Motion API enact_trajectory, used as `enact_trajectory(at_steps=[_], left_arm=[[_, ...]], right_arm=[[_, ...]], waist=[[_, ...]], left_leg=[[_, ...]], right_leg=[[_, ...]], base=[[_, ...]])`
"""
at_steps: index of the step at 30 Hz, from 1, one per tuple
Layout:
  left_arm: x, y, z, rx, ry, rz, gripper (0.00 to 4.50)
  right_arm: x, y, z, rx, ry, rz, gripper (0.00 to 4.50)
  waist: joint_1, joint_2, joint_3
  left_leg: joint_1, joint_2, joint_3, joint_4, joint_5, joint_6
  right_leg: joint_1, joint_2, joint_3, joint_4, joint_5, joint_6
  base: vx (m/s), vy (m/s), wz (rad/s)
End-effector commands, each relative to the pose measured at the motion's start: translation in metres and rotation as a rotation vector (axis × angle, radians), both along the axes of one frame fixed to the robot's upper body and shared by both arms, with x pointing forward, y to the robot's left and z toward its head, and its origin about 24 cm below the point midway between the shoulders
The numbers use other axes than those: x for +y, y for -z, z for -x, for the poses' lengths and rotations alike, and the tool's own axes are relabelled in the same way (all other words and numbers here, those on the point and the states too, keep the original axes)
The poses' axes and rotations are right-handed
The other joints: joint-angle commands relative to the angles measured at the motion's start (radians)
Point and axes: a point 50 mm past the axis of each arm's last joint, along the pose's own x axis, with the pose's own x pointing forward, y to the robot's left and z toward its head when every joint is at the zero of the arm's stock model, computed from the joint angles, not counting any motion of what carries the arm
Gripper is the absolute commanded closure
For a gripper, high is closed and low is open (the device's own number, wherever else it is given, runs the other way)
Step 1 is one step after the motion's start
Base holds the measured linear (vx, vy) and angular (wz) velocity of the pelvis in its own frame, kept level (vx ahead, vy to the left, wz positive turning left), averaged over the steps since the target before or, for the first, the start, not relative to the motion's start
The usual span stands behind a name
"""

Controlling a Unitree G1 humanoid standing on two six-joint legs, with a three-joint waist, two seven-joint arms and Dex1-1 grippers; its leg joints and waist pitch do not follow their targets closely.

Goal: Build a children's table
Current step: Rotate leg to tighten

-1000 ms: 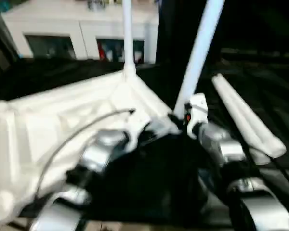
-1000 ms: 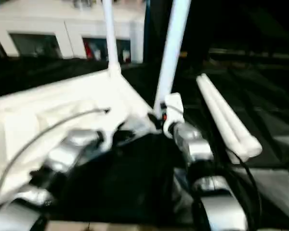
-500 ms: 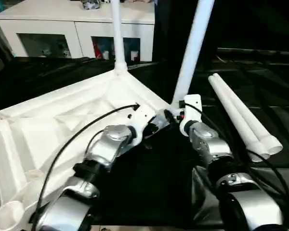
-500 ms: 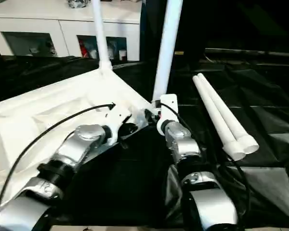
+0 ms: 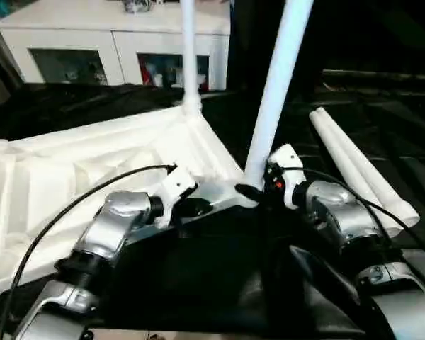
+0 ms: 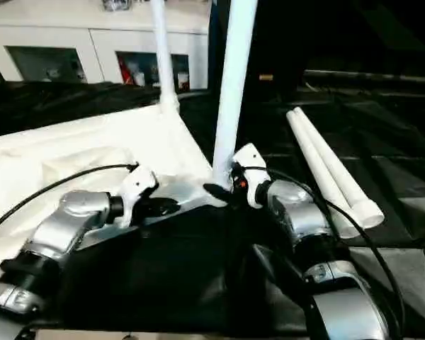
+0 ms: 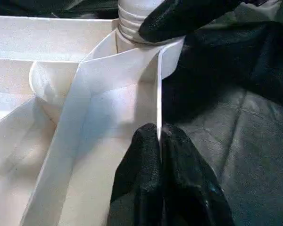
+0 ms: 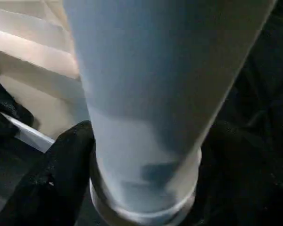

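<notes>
White leg (image 5: 276, 85) upright in tabletop (image 5: 78, 170) socket — right fingers (image 8: 52, 179) clasping its base

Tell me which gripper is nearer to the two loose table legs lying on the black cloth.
Right. The right gripper grips the base of the upright leg, just beside the two loose legs. The left gripper pinches the tabletop rim, farther away.

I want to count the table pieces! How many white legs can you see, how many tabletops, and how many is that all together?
Standing legs: 2, the far one and the near one held by the right gripper
Lying legs: 2
Tabletop: 1, its edge pinched by the left gripper
Total: 5 pieces
</notes>
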Motion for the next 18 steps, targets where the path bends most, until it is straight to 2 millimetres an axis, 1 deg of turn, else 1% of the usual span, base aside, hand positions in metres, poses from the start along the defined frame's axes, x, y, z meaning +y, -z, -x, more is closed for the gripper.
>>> enact_trajectory(at_steps=[1, 5, 6, 7, 10, 11, 14, 16, 18], left_arm=[[-0.008, -0.015, 0.002, -0.048, 0.063, 0.106, 4.50], [-0.006, -0.015, 0.004, -0.039, 0.071, 0.105, 4.50], [-0.007, -0.015, 0.004, -0.038, 0.071, 0.106, 4.50], [-0.007, -0.015, 0.004, -0.038, 0.071, 0.107, 4.50], [-0.008, -0.014, 0.004, -0.036, 0.069, 0.107, 4.50], [-0.008, -0.014, 0.005, -0.035, 0.069, 0.108, 4.50], [-0.007, -0.014, 0.005, -0.033, 0.067, 0.107, 4.50], [-0.007, -0.013, 0.005, -0.030, 0.062, 0.105, 4.50], [-0.007, -0.012, 0.004, -0.029, 0.043, 0.098, 4.50]], right_arm=[[-0.005, -0.005, 0.001, -0.018, -0.014, -0.015, 0.53], [-0.006, -0.001, 0.004, 0.004, -0.051, 0.015, 0.53], [-0.007, 0.000, 0.005, 0.007, -0.052, 0.019, 0.79], [-0.007, 0.001, 0.005, 0.009, -0.052, 0.020, 0.88], [-0.006, 0.002, 0.005, 0.015, -0.048, 0.020, 0.99], [-0.006, 0.003, 0.005, 0.017, -0.049, 0.019, 1.24], [-0.006, 0.004, 0.006, 0.026, -0.053, 0.018, 1.43], [-0.005, 0.006, 0.007, 0.036, -0.044, 0.013, 1.64], [-0.005, 0.010, 0.007, 0.050, -0.006, 0.001, 1.69]], waist=[[0.001, -0.009, -0.069], [0.008, -0.010, -0.071], [0.008, -0.010, -0.071], [0.009, -0.011, -0.072], [0.009, -0.011, -0.071], [0.010, -0.011, -0.071], [0.010, -0.012, -0.071], [0.010, -0.012, -0.071], [0.010, -0.012, -0.071]], left_leg=[[0.010, 0.024, -0.001, -0.064, -0.213, 0.048], [0.008, 0.025, -0.001, -0.063, -0.185, 0.052], [0.008, 0.024, -0.001, -0.063, -0.181, 0.052], [0.009, 0.024, -0.001, -0.062, -0.178, 0.053], [0.009, 0.024, 0.000, -0.063, -0.184, 0.052], [0.009, 0.023, 0.000, -0.062, -0.185, 0.051], [0.008, 0.023, 0.000, -0.062, -0.182, 0.051], [0.008, 0.023, -0.001, -0.062, -0.179, 0.051], [0.009, 0.024, 0.000, -0.063, -0.179, 0.050]], right_leg=[[0.054, -0.054, 0.051, -0.075, -0.248, -0.217], [0.055, -0.053, 0.052, -0.071, -0.221, -0.215], [0.055, -0.053, 0.051, -0.070, -0.216, -0.216], [0.055, -0.053, 0.051, -0.070, -0.213, -0.218], [0.054, -0.052, 0.051, -0.071, -0.223, -0.216], [0.055, -0.053, 0.051, -0.071, -0.227, -0.214], [0.055, -0.053, 0.051, -0.072, -0.233, -0.209], [0.055, -0.052, 0.051, -0.071, -0.228, -0.211], [0.054, -0.053, 0.051, -0.071, -0.227, -0.211]], base=[[0.000, 0.000, 0.00], [0.000, 0.000, 0.00], [0.000, 0.000, 0.00], [0.000, 0.000, 0.00], [0.000, 0.000, 0.00], [0.000, 0.000, 0.00], [0.000, 0.000, 0.00], [0.000, 0.000, 0.00], [0.000, 0.000, 0.00]])
